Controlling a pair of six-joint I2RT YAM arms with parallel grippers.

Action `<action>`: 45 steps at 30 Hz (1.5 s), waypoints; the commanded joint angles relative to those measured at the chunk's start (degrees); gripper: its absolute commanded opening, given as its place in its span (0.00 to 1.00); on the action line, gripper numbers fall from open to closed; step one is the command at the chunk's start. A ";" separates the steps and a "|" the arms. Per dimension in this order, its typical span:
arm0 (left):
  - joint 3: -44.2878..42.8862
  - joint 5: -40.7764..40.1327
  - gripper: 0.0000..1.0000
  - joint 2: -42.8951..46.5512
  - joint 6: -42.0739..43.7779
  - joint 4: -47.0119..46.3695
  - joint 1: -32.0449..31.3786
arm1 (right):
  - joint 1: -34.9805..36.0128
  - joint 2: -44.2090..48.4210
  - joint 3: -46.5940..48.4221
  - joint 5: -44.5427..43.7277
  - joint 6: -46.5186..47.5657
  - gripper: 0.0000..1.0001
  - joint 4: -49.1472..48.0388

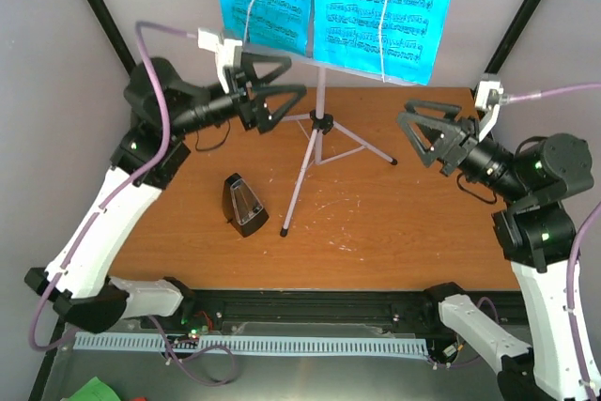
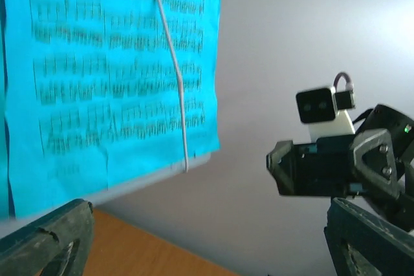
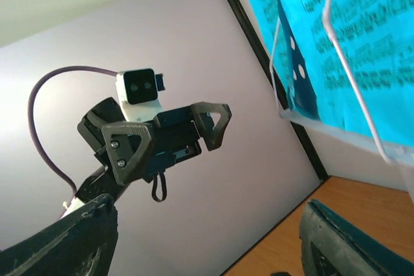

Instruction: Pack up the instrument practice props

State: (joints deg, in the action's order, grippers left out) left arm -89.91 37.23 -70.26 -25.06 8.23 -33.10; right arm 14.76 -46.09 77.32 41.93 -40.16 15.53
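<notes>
The grey tripod music stand (image 1: 317, 124) is upright at the back middle of the table. Two cyan sheet-music pages (image 1: 376, 7) rest on its tray under white wire holders. The small black pyramid metronome (image 1: 244, 204) sits on the wood, left of the stand's front leg. My left gripper (image 1: 296, 78) hovers open just left of the stand's pole, below the tray, with nothing between its fingers. My right gripper (image 1: 413, 127) hangs open to the right of the stand, also holding nothing. In the left wrist view a page (image 2: 110, 75) fills the upper left. The right wrist view catches the tray's edge (image 3: 336, 127).
The stand's three legs (image 1: 293, 204) spread over the middle of the wooden table (image 1: 394, 223). Black frame posts (image 1: 99, 7) rise at the back corners against grey walls. A cable tray (image 1: 254, 343) runs along the near edge between the arm bases.
</notes>
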 commanded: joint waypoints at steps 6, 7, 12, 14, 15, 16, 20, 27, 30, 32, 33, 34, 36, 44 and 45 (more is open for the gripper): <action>-25.50 -5.80 0.72 -15.02 2.55 16.88 0.49 | 0.09 -12.70 15.98 1.90 0.30 0.65 1.42; -26.93 -6.88 0.66 -16.02 2.82 17.24 0.51 | 0.09 -13.80 17.47 1.35 0.93 0.63 2.45; -33.09 -9.45 0.61 -20.95 4.04 18.55 0.49 | 0.11 -17.27 22.34 -1.67 3.16 0.60 4.62; -34.93 -11.32 0.61 -22.11 4.47 19.21 0.49 | 0.09 -18.27 23.71 -2.33 2.99 0.57 4.66; -35.29 -12.42 0.61 -22.31 4.68 19.09 0.54 | 0.16 -18.92 24.35 -2.71 2.94 0.57 4.97; -35.25 -13.64 0.61 -22.45 4.79 18.92 0.52 | 0.11 -19.60 25.25 -3.02 2.92 0.55 5.38; -35.40 -16.58 0.61 -23.09 5.55 18.63 0.58 | 0.18 -22.66 29.19 -3.85 3.00 0.53 7.74; -36.79 -15.36 0.59 -24.78 6.70 17.50 0.64 | 0.58 -26.41 33.55 -3.73 2.83 0.53 9.25; -37.58 -14.53 0.58 -25.70 6.83 16.81 0.88 | 1.77 -28.03 36.01 -5.14 4.14 0.55 11.58; -38.22 -13.78 0.58 -26.53 6.53 16.65 1.10 | 2.52 -29.18 37.47 -6.16 4.93 0.55 12.73; -38.50 -13.79 0.58 -26.84 6.44 16.74 1.19 | 2.85 -29.66 38.09 -6.63 5.18 0.55 13.15; -38.68 -13.98 0.58 -27.02 6.56 16.70 1.20 | 3.28 -30.11 38.58 -6.99 5.48 0.56 13.41; -38.39 -14.97 0.57 -26.68 7.08 16.74 1.20 | 4.03 -30.98 39.47 -7.68 6.10 0.56 14.08; -34.60 -18.17 0.58 -23.23 10.54 16.22 1.20 | 6.29 -32.24 40.86 -12.31 7.52 0.56 13.71; -34.21 -17.22 0.58 -22.96 10.58 15.62 1.20 | 6.53 -32.69 41.32 -12.38 7.56 0.56 13.78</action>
State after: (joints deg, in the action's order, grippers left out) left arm -124.68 19.86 -95.59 -16.93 26.11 -32.21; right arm 20.40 -78.00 116.22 31.73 -33.56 29.12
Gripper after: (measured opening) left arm 0.576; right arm 0.557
